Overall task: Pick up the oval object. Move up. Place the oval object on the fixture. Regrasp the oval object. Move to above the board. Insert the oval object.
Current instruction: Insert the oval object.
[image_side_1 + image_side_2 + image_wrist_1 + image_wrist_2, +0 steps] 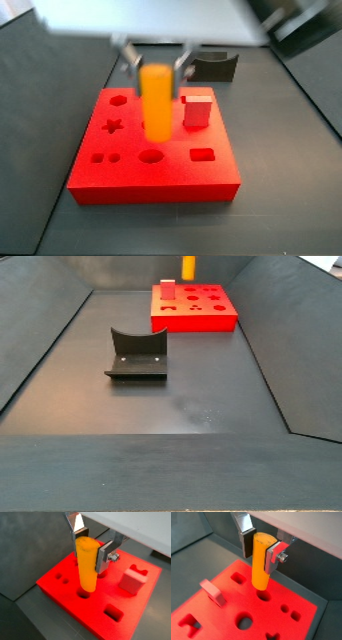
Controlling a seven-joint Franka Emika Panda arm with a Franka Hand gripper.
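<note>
Gripper (260, 543) clenched on upright oval object (261, 561) near its top, lower end just above the board (211, 619).

A: What does the dark grey surface (201, 406) carry?

B: Two things rest on it directly. The fixture (135, 354) stands near its middle, and the red board (194, 308) lies flat at about one o'clock from it, well apart.

A: And the pincer (162, 58)?

B: It hangs above the board, off the surface.
</note>
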